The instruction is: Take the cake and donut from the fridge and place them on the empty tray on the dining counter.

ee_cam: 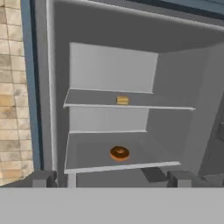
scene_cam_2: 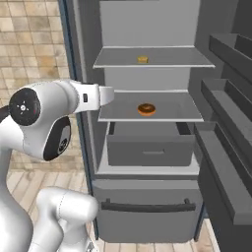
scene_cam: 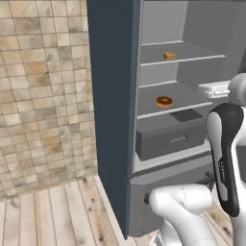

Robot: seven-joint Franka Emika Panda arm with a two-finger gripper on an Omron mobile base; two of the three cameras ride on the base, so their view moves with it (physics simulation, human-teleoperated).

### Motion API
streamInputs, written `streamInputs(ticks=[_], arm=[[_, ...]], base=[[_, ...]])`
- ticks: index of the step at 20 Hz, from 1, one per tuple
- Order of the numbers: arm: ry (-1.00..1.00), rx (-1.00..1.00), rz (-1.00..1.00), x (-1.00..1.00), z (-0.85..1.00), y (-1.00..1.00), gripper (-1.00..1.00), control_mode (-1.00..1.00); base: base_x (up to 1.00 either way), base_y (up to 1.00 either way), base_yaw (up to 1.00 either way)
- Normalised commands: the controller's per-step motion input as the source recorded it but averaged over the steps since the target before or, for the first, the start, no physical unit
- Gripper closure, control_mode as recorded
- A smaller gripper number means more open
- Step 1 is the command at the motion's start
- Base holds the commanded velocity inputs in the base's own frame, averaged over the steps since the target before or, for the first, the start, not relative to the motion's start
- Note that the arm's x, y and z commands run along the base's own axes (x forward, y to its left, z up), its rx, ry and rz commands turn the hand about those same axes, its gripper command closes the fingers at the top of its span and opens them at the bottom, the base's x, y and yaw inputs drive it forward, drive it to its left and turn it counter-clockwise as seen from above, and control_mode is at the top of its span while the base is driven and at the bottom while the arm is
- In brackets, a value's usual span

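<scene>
The slate-grey fridge [scene_cam: 113, 96] [scene_cam_2: 147, 24] [ee_cam: 109, 65] stands open. On its upper shelf lies the cake [scene_cam: 169, 55] [scene_cam_2: 143, 59] [ee_cam: 123, 100], a small yellow-tan block. One shelf lower rests the donut [scene_cam: 164, 101] [scene_cam_2: 146, 109] [ee_cam: 119, 153], an orange-brown ring near the shelf's front. My gripper [ee_cam: 112, 179] is open, its dark fingertips [ee_cam: 43, 178] wide apart with nothing between them. It hangs in front of the fridge, short of the shelves and roughly level with the cake shelf. The tray and the dining counter are out of view.
A grey drawer [scene_cam_2: 150, 150] sits under the donut shelf, with a lower compartment and its dark bar handle [scene_cam_2: 147, 206] below. The open door's shelves [scene_cam_2: 226, 123] jut out on the right. A tiled wall [scene_cam: 43, 96] and wooden floor [scene_cam: 57, 216] lie left.
</scene>
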Motion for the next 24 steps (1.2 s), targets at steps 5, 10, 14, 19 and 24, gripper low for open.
streamInputs(ticks=[5,10,14,19,24], arm=[[0.00,0.00,0.00,0.00,0.00,0.00,-1.00,1.00],[0.00,0.00,0.00,0.00,0.00,0.00,-1.00,1.00],[0.00,0.00,0.00,0.00,0.00,0.00,-1.00,1.00],[0.00,0.00,0.00,0.00,0.00,0.00,-1.00,1.00],[0.00,0.00,0.00,0.00,0.00,0.00,-1.00,1.00]], base=[[0.41,-0.08,0.34],[0.53,-0.49,-0.03],[0.22,-0.78,-0.13],[0.53,-0.15,-0.06],[0.89,0.02,0.00]])
